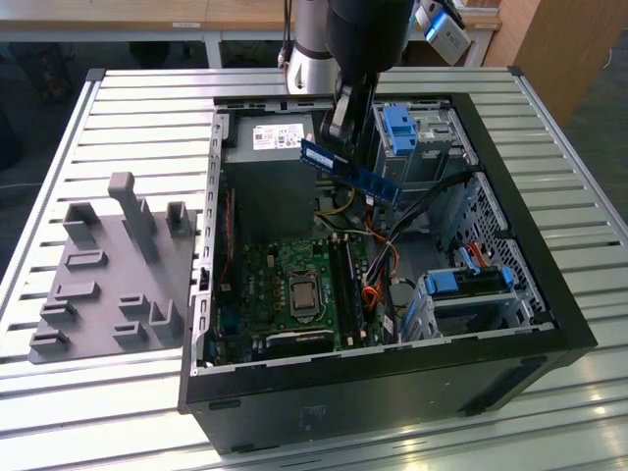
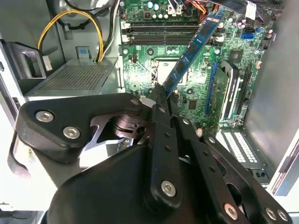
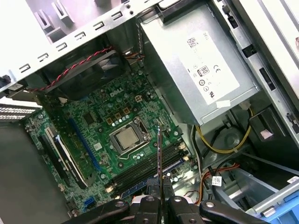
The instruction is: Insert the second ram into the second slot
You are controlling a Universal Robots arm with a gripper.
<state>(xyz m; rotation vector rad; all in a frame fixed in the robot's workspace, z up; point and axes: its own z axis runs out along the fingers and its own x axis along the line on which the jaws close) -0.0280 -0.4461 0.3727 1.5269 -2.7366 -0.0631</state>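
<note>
matt black gripper (image 2: 161, 93); ribbed, dull metal table (image 1: 147, 108).

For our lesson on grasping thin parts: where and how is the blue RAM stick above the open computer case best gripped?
Pinch the second ram across its two flat faces, near the middle, coming from the long edge turned away from the motherboard. It is thin and flat, so only the faces give the gripper purchase, and this probably leaves the insertion edge free.
</note>
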